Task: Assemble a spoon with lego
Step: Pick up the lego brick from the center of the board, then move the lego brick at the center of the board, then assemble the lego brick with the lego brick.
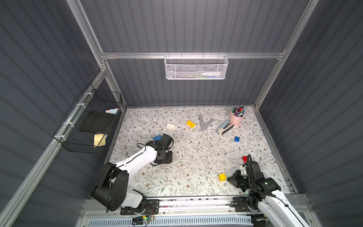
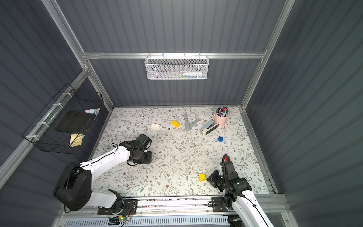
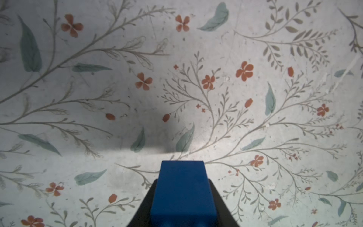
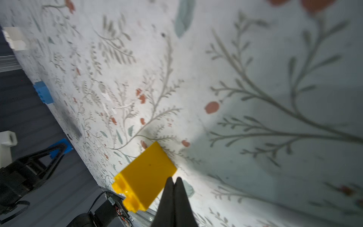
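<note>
My left gripper [image 3: 181, 182] is shut on a blue lego brick [image 3: 182, 194], held just above the floral table; in a top view another blue brick [image 1: 156, 137] peeks out beside the gripper [image 1: 160, 139]. My right gripper [image 4: 175, 178] is shut with nothing between its fingers. Its tips rest next to a yellow brick [image 4: 145, 175] lying at the front right [image 1: 222, 176]. A red brick [image 1: 244, 158] sits behind the right arm. Farther back lie a white brick [image 1: 170, 126], a yellow oblong brick [image 1: 190, 123] and a small blue brick [image 1: 236, 139]. The spoon is out of view.
A grey V-shaped piece [image 1: 205, 122] lies at the back of the table. A pink cup of markers [image 1: 236, 118] and a pale blue stapler-like tool [image 1: 225, 127] stand at the back right. A black wire basket [image 1: 88, 121] hangs on the left wall, a white one [image 1: 195, 67] on the back wall.
</note>
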